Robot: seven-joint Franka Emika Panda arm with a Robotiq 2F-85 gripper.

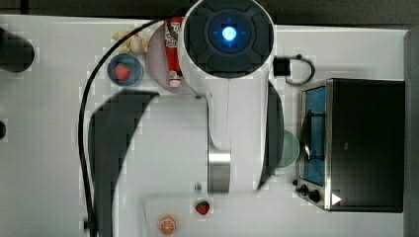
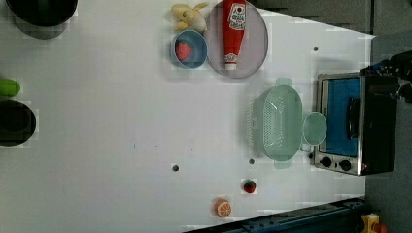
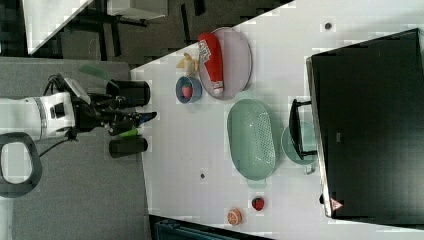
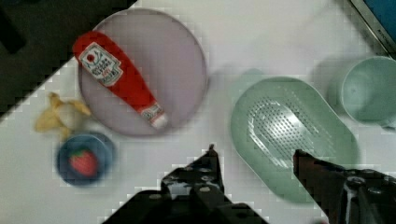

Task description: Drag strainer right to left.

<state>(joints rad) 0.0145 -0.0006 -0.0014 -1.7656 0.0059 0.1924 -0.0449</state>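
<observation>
Strainer (image 4: pixel 292 135): thin plastic, likely light and stiff, slides easily on desk (image 2: pixel 121 121). Best hooked at a rim. Claw (image 4: pixel 257 161) released, empty, hovering above.

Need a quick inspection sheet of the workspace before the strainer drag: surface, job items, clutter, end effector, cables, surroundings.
Surface: white table, flat, a few small dark holes.
Job's things: strainer upright, nothing in it, beside the green cup and near the toaster oven.
Clutter: ketchup bottle lying on a plate; strawberry in a blue bowl; banana; loose strawberry; orange half.
End effector: end effector open, above the strainer's rim, holding nothing.
Cables: black cable running along the arm.
Surroundings: dark cups at the left view's left edge; grey floor.
</observation>
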